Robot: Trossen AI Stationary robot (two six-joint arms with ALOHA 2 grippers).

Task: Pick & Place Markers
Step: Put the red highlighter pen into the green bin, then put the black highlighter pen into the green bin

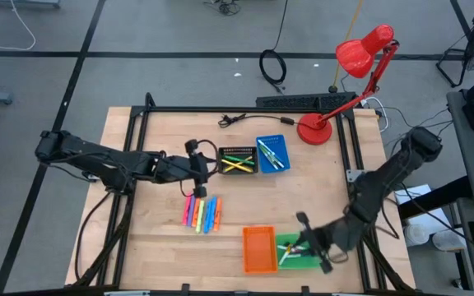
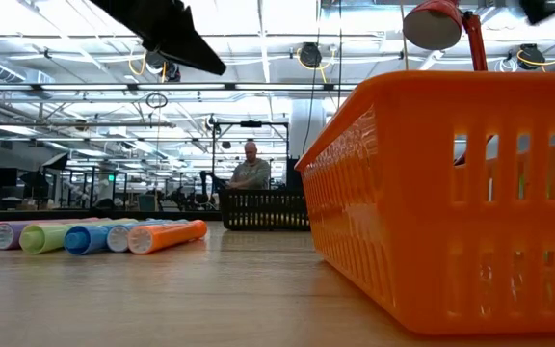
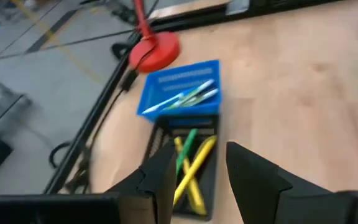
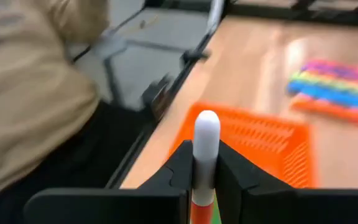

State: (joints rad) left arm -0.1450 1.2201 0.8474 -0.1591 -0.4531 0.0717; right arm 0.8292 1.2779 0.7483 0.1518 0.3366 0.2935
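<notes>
Two yellow markers (image 3: 194, 168) plus perhaps green in black tray (image 1: 238, 161); left fingers (image 3: 160, 177) apart; right fingers (image 4: 179, 171) clamp white marker (image 4: 205, 149).

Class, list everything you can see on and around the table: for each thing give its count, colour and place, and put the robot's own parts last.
Loose markers: a row, too close to count; pink, yellow, orange, blue; left of table centre.
Black tray: one; far middle, holding yellow and green markers.
Blue tray: one; right beside the black tray, holding light-coloured markers.
Orange tray: one; near edge, nothing visible inside.
Green tray: one; right beside the orange tray, contents partly hidden.
Desk lamp: one; red; far right corner.
People: two; one in the room beyond the table, one close by its near edge.
Left claw: open, over the black tray.
Right claw: shut on a white-capped marker, at the green tray.
</notes>
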